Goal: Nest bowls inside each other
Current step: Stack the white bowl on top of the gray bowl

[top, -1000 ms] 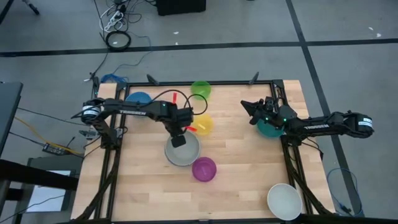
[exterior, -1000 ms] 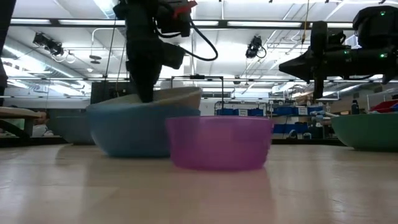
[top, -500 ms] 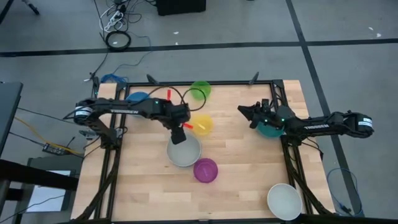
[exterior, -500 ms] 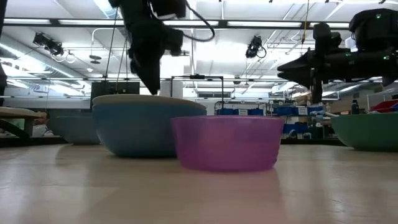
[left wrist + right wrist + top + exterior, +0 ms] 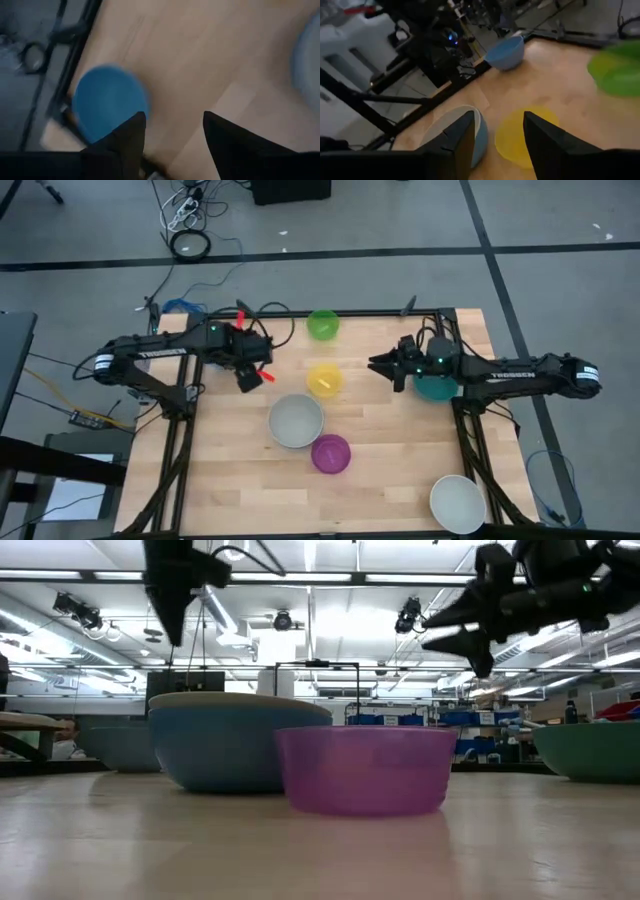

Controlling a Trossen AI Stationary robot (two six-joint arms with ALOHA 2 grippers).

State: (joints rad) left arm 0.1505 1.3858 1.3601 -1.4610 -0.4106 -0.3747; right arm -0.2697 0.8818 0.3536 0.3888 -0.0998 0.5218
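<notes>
A whitish bowl sits nested in a blue bowl at mid table. Next to it stand the magenta bowl and the yellow bowl; the green bowl is at the far edge. My left gripper hangs open above bare wood, left of the yellow bowl, and a second blue bowl lies beyond it. My right gripper hangs open and about level, right of the yellow bowl. The teal bowl sits under the right arm.
Another whitish bowl stands at the near right corner. Black frame rails run along the table's left and right edges. Bare wood lies at the near left and between the magenta bowl and the right rail.
My left gripper has let go of the whitish bowl's rim, risen and drawn back toward the table's far left. The bowl, tilted before, has settled level in the blue bowl. My right gripper has opened and tipped up toward level, shifting a little toward the yellow bowl.
</notes>
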